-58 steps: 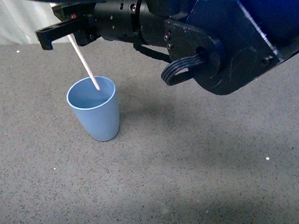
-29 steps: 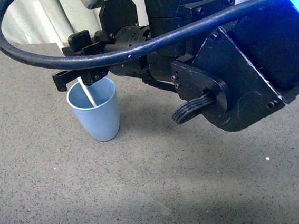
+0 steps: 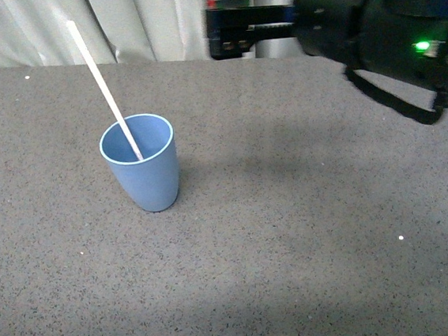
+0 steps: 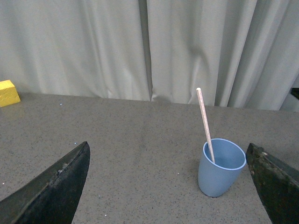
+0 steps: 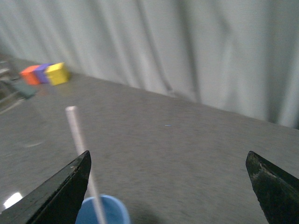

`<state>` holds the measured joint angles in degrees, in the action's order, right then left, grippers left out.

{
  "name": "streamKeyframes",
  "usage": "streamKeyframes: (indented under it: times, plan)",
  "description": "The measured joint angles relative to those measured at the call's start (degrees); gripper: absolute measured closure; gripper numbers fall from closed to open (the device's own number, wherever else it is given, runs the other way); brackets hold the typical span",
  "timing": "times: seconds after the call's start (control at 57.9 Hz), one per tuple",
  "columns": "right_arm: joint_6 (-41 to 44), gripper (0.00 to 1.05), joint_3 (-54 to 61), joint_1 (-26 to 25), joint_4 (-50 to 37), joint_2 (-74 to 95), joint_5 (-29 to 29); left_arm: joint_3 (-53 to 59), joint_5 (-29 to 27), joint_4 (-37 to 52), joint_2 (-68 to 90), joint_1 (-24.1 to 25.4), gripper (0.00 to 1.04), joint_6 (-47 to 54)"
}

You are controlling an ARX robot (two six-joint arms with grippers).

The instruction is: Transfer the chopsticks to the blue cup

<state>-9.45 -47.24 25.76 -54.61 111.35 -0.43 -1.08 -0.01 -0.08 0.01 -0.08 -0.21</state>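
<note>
The transfer looks done. The chopstick stands in the blue cup (image 3: 147, 179), left of centre on the desk (image 3: 310, 239), with the lower end inside and the upper end leaning toward the upper left of the frame. Nothing grips it. The right end effector (image 3: 217, 33) hangs at top centre, well apart from the cup, fingers spread and empty. The left end effector (image 4: 168, 149) is likewise spread around nothing. Probably only parking the arms is left.

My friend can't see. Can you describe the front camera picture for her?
A blue cup stands upright on a gray table, with one pale chopstick leaning inside it and poking high above the rim. A black robot arm hangs at the top right, touching nothing.
</note>
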Motion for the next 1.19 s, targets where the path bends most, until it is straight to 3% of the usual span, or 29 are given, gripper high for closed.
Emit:
streamKeyframes:
  times: [0.138, 0.294, 0.363, 0.432, 0.812, 1.072, 1.193]
  plan:
    - [3.1, 0.09, 10.8, -4.8, 1.7, -9.2, 11.9, 0.0, 0.0, 0.0, 0.0, 0.0, 0.07, 0.0]
    - [5.0, 0.10, 19.5, -7.6, 2.8, -20.9, 17.9, 0.0, 0.0, 0.0, 0.0, 0.0, 0.07, 0.0]
    - [7.1, 0.22, 25.4, -9.3, -7.1, -24.3, 16.3, 0.0, 0.0, 0.0, 0.0, 0.0, 0.07, 0.0]
    - [8.3, 0.36, 30.7, -11.1, -11.5, -28.1, 14.5, 0.0, 0.0, 0.0, 0.0, 0.0, 0.07, 0.0]
    - [9.3, 1.04, 41.5, -17.9, -3.8, -46.2, 7.9, 0.0, 0.0, 0.0, 0.0, 0.0, 0.07, 0.0]
    - [9.4, 1.04, 44.8, -20.8, 5.0, -58.5, 5.1, 0.0, 0.0, 0.0, 0.0, 0.0, 0.07, 0.0]
    - [9.4, 1.04, 45.9, -24.9, 9.8, -64.2, 0.8, 0.0, 0.0, 0.0, 0.0, 0.0, 0.07, 0.0]
